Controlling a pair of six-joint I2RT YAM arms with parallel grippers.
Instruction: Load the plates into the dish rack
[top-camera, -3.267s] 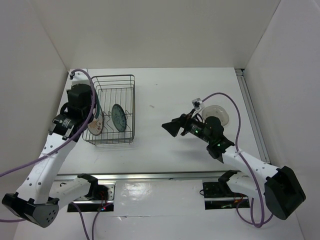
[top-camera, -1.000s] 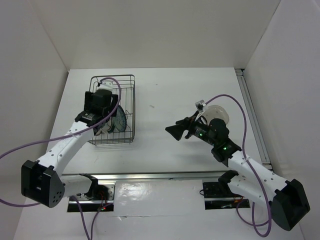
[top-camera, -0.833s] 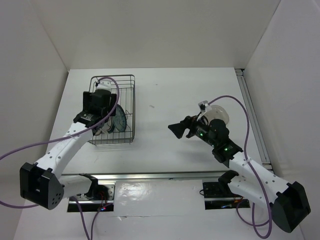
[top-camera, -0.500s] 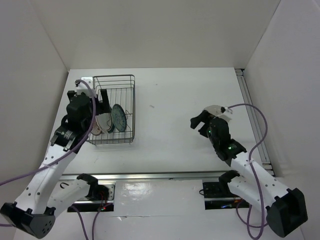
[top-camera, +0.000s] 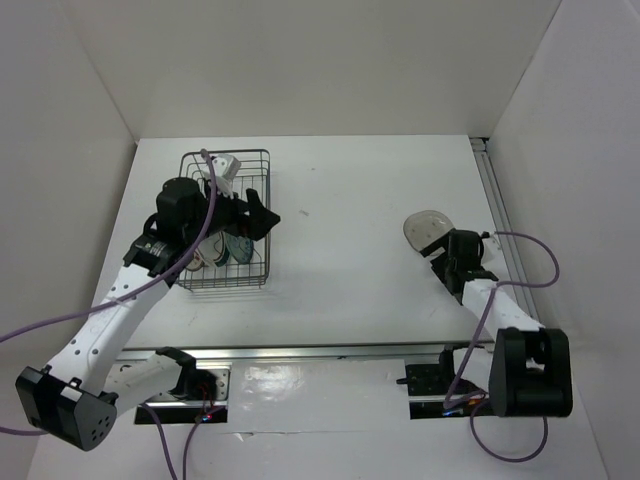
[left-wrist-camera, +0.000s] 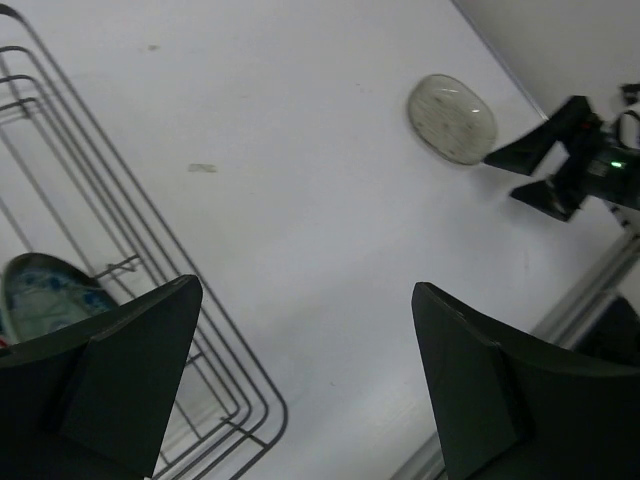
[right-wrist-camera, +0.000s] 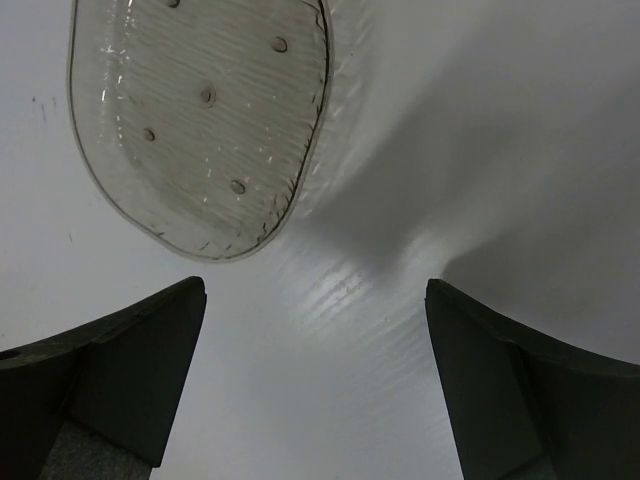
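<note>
Far left, your dark wire dish rack (top-camera: 225, 220) is sitting on the white table (top-camera: 340, 190), long side running away from the arm bases. A teal-blue patterned plate (left-wrist-camera: 40, 300) is standing on edge inside it, and a white plate (top-camera: 203, 258) is showing beside that, mostly hidden by the arm. Your left gripper (top-camera: 262, 215) is hovering over the rack's right rim, fingers spread wide and carrying nothing; the left wrist view is showing bare table and the rack's edge between them. Across the open middle, well apart from the rack, the greyish-beige round plate (top-camera: 426, 228) is lying flat on the table, speckled and glossy. Your right gripper (top-camera: 445, 248) is sitting low just beside its near edge, jaws gaping wide and grasping nothing, the plate lying ahead of the fingertips rather than between them.
</note>
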